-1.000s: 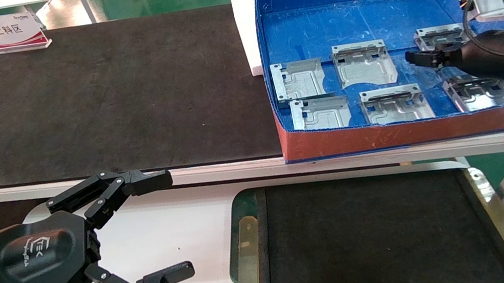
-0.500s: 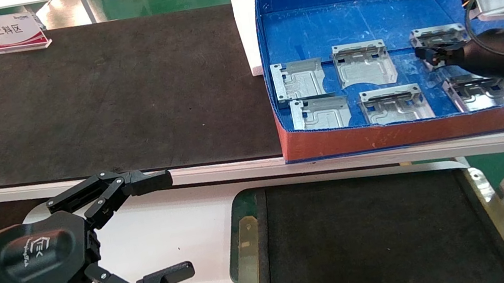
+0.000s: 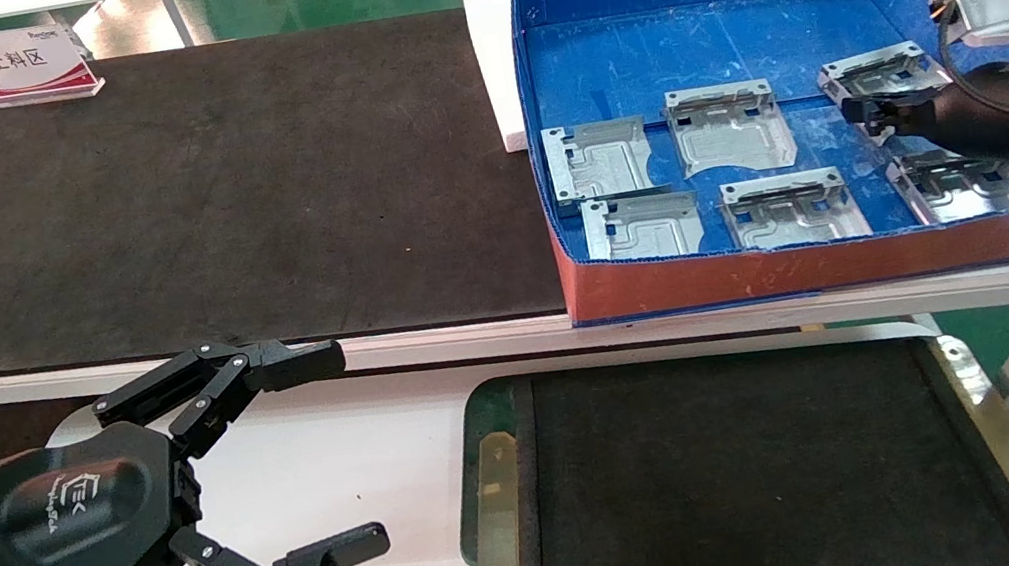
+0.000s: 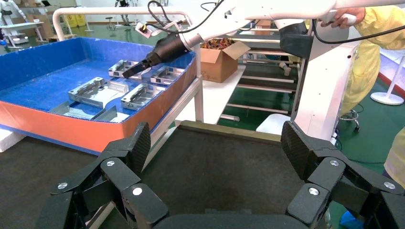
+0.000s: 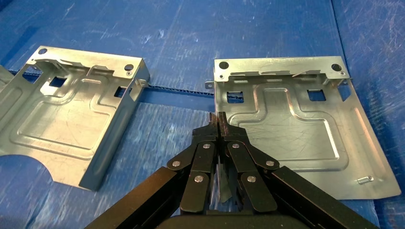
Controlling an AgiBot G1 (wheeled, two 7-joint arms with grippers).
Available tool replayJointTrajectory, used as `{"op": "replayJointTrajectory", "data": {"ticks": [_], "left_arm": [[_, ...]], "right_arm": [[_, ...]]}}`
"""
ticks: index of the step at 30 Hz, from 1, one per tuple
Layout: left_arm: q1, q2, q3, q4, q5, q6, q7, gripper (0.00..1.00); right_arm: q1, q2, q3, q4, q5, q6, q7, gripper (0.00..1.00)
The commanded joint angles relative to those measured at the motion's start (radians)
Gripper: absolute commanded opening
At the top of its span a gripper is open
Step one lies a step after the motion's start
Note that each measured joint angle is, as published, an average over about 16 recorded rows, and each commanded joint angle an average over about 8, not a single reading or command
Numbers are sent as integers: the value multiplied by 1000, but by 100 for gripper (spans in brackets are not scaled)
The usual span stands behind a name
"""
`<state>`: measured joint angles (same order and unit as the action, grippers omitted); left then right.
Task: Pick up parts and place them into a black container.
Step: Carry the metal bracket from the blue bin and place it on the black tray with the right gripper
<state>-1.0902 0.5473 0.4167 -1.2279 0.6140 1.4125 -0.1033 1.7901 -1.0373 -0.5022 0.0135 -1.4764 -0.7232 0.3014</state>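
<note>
Lifted slightly, one silver plate [image 3: 881, 73] tilts — embossed, tabbed — its edge pinched by right gripper [image 5: 218, 120] fingers.

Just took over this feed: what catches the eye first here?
The blue box at far right holds six silver parts. The right gripper, jaws shut on the edge of the rear right part, has tipped it up. The black container sits nearer; the left gripper waits open beside it.

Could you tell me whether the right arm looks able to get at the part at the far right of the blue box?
Probably yes: the right gripper is shut on the edge of that part, with nothing lying over it.
</note>
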Motion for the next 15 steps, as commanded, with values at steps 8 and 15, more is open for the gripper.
{"op": "replayJointTrajectory", "data": {"ticks": [8,15], "left_arm": [[0,0,0,0,0,0,0,100],[0,0,0,0,0,0,0,100]], "right_arm": [[27,29,5,38,7,-72,-36,0],[64,65,14,105,25,-215,-84,0]]}}
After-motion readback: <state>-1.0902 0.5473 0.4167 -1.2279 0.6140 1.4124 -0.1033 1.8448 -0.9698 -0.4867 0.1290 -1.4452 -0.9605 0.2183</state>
